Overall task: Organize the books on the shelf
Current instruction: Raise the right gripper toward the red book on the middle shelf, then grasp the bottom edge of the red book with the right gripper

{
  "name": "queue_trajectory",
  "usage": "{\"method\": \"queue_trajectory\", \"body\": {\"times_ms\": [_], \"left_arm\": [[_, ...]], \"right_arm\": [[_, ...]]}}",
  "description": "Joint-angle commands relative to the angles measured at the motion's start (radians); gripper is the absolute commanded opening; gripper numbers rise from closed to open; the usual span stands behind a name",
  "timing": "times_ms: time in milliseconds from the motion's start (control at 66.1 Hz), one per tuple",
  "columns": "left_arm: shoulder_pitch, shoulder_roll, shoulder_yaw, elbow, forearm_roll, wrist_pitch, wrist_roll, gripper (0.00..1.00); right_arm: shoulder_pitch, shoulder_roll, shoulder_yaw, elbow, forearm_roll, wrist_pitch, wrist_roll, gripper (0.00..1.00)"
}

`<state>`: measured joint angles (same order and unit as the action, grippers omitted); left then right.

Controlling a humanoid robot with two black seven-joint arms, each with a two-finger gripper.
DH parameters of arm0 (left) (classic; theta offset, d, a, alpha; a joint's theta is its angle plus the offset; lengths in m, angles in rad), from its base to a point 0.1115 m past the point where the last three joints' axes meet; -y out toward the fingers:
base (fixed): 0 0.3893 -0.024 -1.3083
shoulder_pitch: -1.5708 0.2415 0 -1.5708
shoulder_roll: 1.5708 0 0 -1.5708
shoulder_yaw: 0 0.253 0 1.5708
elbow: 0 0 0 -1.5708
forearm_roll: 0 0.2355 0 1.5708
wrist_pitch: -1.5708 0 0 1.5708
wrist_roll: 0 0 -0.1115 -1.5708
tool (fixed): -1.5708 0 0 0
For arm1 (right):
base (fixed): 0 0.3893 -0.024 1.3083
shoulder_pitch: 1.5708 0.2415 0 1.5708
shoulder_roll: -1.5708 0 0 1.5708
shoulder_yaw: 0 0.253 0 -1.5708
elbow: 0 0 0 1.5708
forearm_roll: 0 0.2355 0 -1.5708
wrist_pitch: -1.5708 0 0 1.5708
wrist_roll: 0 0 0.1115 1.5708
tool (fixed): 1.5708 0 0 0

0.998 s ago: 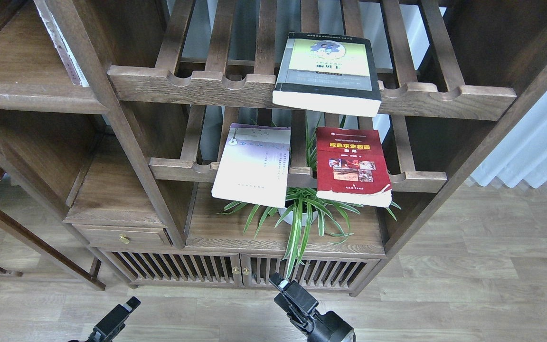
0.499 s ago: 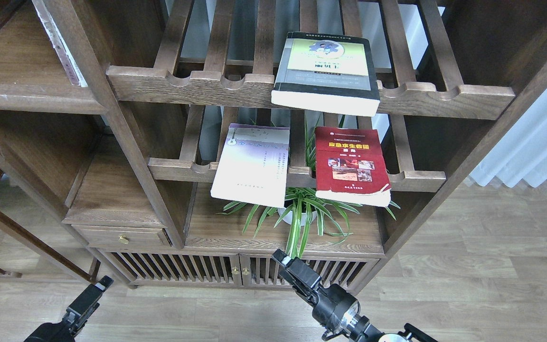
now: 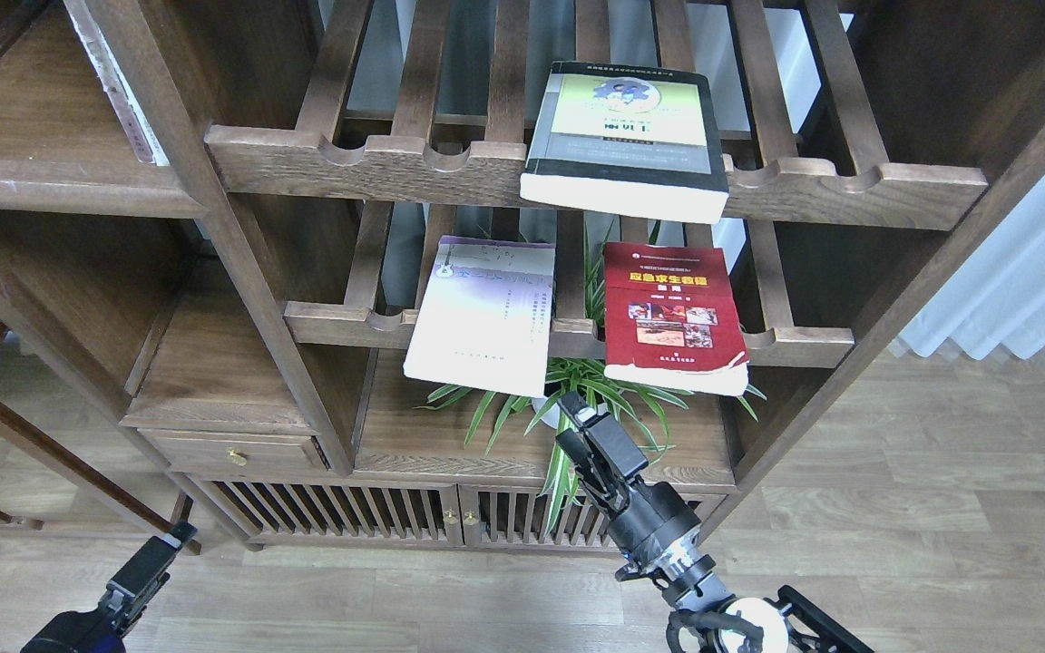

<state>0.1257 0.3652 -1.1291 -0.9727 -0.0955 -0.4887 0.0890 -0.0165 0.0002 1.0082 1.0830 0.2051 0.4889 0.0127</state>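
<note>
The thick black-grey book (image 3: 624, 136) with a yellow-green panel lies flat on the upper slatted rack, overhanging its front rail. The pale white-lavender book (image 3: 484, 313) and the red book (image 3: 672, 313) lie side by side on the lower slatted rack, both overhanging the rail. The solid dark-brown shelf board (image 3: 60, 181) is at the upper left. My right gripper (image 3: 581, 422) is raised in front of the plant, just below the red book's near left corner and touching no book. My left gripper (image 3: 160, 549) is low at the bottom left, over the floor. Both are dark, but their fingers show.
A potted spider plant (image 3: 577, 408) stands on the lowest board (image 3: 432, 444) under the two lower books. Below are slatted cabinet doors (image 3: 450, 517) and a small drawer (image 3: 232, 449). A thin pale panel (image 3: 119, 86) leans against the upright at upper left.
My right gripper has risen and moved forward to the plant, close under the red book. My left gripper has moved left and slightly up. The books have not moved.
</note>
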Motion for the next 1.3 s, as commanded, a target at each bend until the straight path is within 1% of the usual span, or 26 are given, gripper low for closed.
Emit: {"method": "queue_trajectory", "body": {"times_ms": [0, 106, 227, 318, 393, 454, 469, 484, 560, 666, 711, 877, 923, 968, 1014, 1029, 1074, 1119, 1286], "left_arm": [[0.000, 0.003, -0.017, 0.000, -0.001, 0.000, 0.000, 1.00], [0.000, 0.005, -0.044, -0.001, -0.001, 0.000, 0.001, 1.00], [0.000, 0.008, -0.052, -0.001, -0.001, 0.000, 0.001, 1.00], [0.000, 0.008, -0.052, -0.001, -0.001, 0.000, 0.003, 1.00], [-0.001, 0.008, -0.052, -0.001, -0.001, 0.000, 0.003, 1.00], [-0.001, 0.008, -0.052, -0.001, -0.001, 0.000, 0.003, 1.00], [-0.001, 0.008, -0.052, -0.001, -0.001, 0.000, 0.003, 1.00], [-0.001, 0.008, -0.052, -0.001, -0.001, 0.000, 0.003, 1.00], [-0.003, 0.008, -0.052, -0.001, -0.001, 0.000, 0.003, 1.00], [-0.003, 0.008, -0.052, -0.001, -0.001, 0.000, 0.003, 1.00], [-0.005, 0.008, -0.052, -0.001, -0.001, 0.000, 0.003, 1.00], [-0.009, 0.009, -0.052, -0.001, -0.001, 0.000, 0.003, 1.00], [-0.009, 0.009, -0.052, -0.001, -0.001, 0.000, 0.003, 1.00], [-0.009, 0.009, -0.052, -0.001, -0.001, 0.000, 0.003, 1.00], [-0.009, 0.009, -0.052, -0.001, -0.001, 0.000, 0.001, 1.00], [-0.009, 0.009, -0.052, -0.001, -0.001, 0.000, 0.001, 1.00], [-0.009, 0.009, -0.054, -0.001, -0.001, 0.000, 0.001, 1.00], [-0.009, 0.009, -0.054, -0.001, -0.001, 0.000, 0.001, 1.00], [-0.011, 0.009, -0.054, -0.001, -0.001, 0.000, 0.001, 1.00]], "right_arm": [[0.001, 0.000, 0.015, 0.003, 0.056, 0.000, 0.030, 1.00], [0.001, 0.000, 0.018, -0.002, 0.076, 0.000, 0.038, 1.00], [0.009, 0.000, 0.030, -0.006, 0.085, 0.000, 0.065, 0.99], [0.010, 0.000, 0.033, -0.008, 0.089, 0.000, 0.084, 0.97], [0.010, 0.000, 0.039, -0.009, 0.091, 0.000, 0.113, 0.94], [0.010, 0.000, 0.050, -0.008, 0.093, 0.000, 0.134, 0.93], [0.010, 0.000, 0.058, -0.009, 0.094, 0.000, 0.154, 0.93], [0.010, 0.000, 0.061, -0.009, 0.094, 0.000, 0.161, 0.93], [0.010, 0.000, 0.075, -0.009, 0.094, 0.000, 0.182, 0.91], [0.010, 0.000, 0.098, -0.009, 0.097, 0.000, 0.200, 0.82], [0.010, 0.000, 0.102, -0.009, 0.097, 0.000, 0.200, 0.77], [0.010, 0.000, 0.099, -0.009, 0.096, 0.000, 0.200, 0.67], [0.009, 0.000, 0.098, -0.009, 0.096, 0.000, 0.200, 0.63], [0.007, 0.000, 0.098, -0.011, 0.096, 0.000, 0.200, 0.56], [0.006, 0.000, 0.098, -0.011, 0.096, 0.000, 0.200, 0.46], [0.006, 0.000, 0.098, -0.011, 0.096, 0.000, 0.200, 0.44], [0.004, 0.000, 0.099, -0.012, 0.097, 0.000, 0.200, 0.30], [0.003, 0.000, 0.101, -0.014, 0.097, 0.000, 0.200, 0.23], [0.007, 0.000, 0.104, -0.015, 0.108, 0.000, 0.202, 0.13]]}}
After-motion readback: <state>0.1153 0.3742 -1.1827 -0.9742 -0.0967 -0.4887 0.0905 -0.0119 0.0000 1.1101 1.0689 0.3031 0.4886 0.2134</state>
